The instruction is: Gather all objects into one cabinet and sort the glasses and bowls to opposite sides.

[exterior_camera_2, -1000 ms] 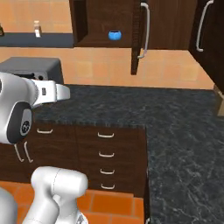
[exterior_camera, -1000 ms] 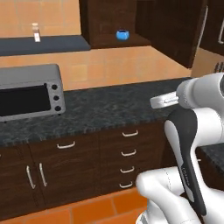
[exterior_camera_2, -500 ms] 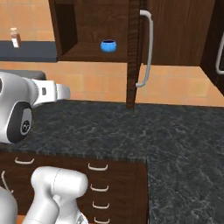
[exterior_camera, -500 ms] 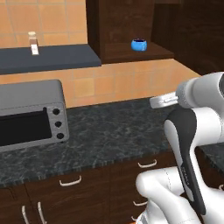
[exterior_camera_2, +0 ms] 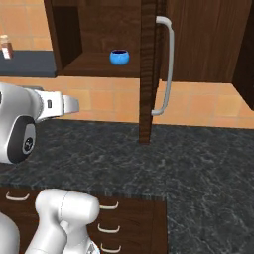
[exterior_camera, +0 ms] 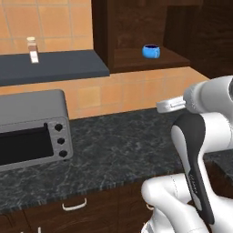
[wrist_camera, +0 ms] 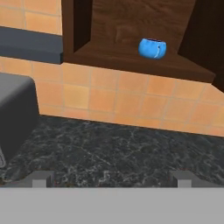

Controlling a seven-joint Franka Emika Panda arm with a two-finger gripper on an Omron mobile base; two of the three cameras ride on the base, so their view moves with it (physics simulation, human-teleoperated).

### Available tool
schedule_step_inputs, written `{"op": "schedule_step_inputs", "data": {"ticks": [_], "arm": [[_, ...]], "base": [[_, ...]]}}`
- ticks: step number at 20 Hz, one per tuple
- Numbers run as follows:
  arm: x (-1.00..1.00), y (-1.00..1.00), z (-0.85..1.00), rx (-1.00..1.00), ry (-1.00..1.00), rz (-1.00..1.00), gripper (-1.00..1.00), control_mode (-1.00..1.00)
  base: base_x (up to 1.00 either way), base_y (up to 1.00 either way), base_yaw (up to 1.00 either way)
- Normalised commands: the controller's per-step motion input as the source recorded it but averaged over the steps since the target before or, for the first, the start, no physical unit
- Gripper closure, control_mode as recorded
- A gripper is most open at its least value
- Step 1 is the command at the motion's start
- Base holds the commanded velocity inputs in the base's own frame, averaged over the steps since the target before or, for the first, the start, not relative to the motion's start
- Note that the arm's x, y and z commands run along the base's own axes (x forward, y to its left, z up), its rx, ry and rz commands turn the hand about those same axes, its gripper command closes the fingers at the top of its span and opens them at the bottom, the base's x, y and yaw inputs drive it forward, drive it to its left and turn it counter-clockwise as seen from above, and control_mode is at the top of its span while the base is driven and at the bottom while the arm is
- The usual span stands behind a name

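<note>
With the base driven closer, the blue bowl [wrist_camera: 152, 48] sits on the open cabinet [exterior_camera_2: 99, 65] shelf; the gripper [wrist_camera: 112, 178], jaws wide and empty, risks clipping the edge-on door [exterior_camera_2: 148, 74] when reaching.

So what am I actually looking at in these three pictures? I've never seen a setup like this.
It is a rendered kitchen with a white robot arm on a base that can drive. Two pictures come from cameras on that base, behind the arm to its left and right; the third comes from a camera on the hand, looking along its fingers, which stand wide apart and hold nothing. Ahead is a dark speckled counter with a silver toaster on its left side. Above it a dark wood wall cabinet stands with its door open, and one small blue bowl sits on its shelf. A small bottle stands on the dark shelf to the left of the cabinet.
</note>
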Motion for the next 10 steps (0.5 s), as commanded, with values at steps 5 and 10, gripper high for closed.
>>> {"op": "schedule_step_inputs", "data": {"ticks": [5,10], "arm": [[0.0,0.0,0.0,0.0,0.0,0.0,-1.0,1.0],[0.1,-0.04,0.02,0.02,0.0,0.0,-1.0,-1.0]], "base": [[0.78,-0.17,0.0],[0.59,-0.16,0.0]]}}
